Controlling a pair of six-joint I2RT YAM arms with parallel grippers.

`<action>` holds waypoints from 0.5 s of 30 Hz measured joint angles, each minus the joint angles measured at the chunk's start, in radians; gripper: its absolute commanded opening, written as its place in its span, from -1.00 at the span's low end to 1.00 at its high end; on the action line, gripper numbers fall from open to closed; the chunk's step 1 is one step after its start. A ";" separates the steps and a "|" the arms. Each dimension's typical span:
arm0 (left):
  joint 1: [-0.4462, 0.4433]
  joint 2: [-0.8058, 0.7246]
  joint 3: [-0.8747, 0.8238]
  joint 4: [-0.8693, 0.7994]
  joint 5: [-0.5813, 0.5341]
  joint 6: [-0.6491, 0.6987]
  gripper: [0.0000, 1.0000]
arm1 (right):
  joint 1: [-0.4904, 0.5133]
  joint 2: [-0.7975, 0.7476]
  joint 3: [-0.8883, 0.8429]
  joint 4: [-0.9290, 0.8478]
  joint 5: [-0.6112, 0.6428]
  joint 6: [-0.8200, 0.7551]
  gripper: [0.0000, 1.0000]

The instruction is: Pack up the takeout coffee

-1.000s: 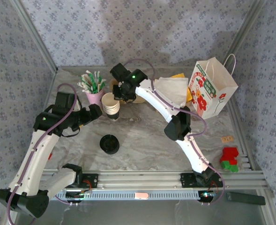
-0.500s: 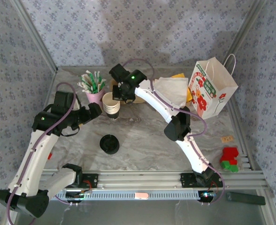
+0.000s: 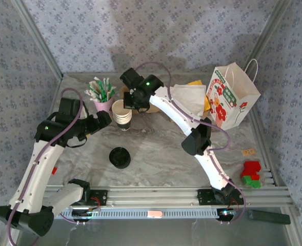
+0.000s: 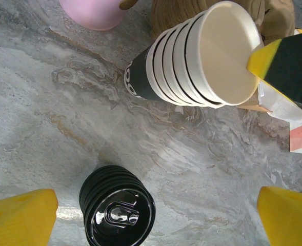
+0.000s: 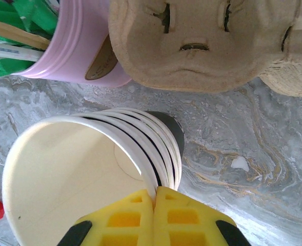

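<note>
A stack of lidless white-rimmed paper cups point(image 3: 121, 114) stands at the back left; its bottom cup is black outside point(image 4: 140, 77). My right gripper point(image 3: 128, 104) is shut on the rim of the top cup point(image 5: 79, 174), its yellow fingertips point(image 5: 176, 205) pinching the cup wall. My left gripper point(image 3: 105, 122) hovers open just left of the stack, with nothing between its fingers point(image 4: 22, 215). In front stands a ribbed stack of black lids point(image 3: 120, 157), the top one showing its sip hole point(image 4: 121, 215). The lidded takeout coffee is out of view.
A pink cup of straws and stirrers point(image 3: 103, 97) stands beside the cups. Behind them lies a brown pulp cup carrier point(image 5: 202, 46). At the back right are napkins point(image 3: 188, 96) and a flowered paper bag point(image 3: 232, 97). Red and green blocks point(image 3: 252, 173) lie at the right edge.
The right gripper has shifted slightly at the cup rim and the left arm has edged a little; the cups and lids stay where they were.
</note>
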 measured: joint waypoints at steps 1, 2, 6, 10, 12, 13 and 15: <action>0.000 0.000 0.001 -0.001 0.000 0.000 0.99 | 0.000 -0.008 -0.002 -0.001 0.000 0.000 -0.97; 0.000 0.000 0.001 -0.001 0.000 0.000 0.99 | 0.000 -0.014 -0.005 -0.001 0.000 0.000 -0.97; 0.000 0.000 0.001 -0.001 -0.004 0.000 0.99 | 0.000 -0.057 -0.052 0.002 -0.013 0.001 -0.98; 0.001 -0.005 -0.026 0.025 -0.004 -0.003 0.99 | 0.000 -0.092 -0.127 0.010 -0.027 0.002 -0.98; 0.006 -0.007 -0.055 0.047 -0.002 -0.004 0.99 | 0.000 -0.097 -0.149 0.011 -0.031 0.003 -0.98; 0.010 -0.007 -0.073 0.058 0.003 -0.004 0.99 | 0.000 -0.097 -0.159 0.013 -0.034 0.005 -0.98; 0.024 -0.006 -0.111 0.087 0.020 -0.008 0.98 | 0.000 -0.099 -0.178 0.019 -0.040 0.009 -0.99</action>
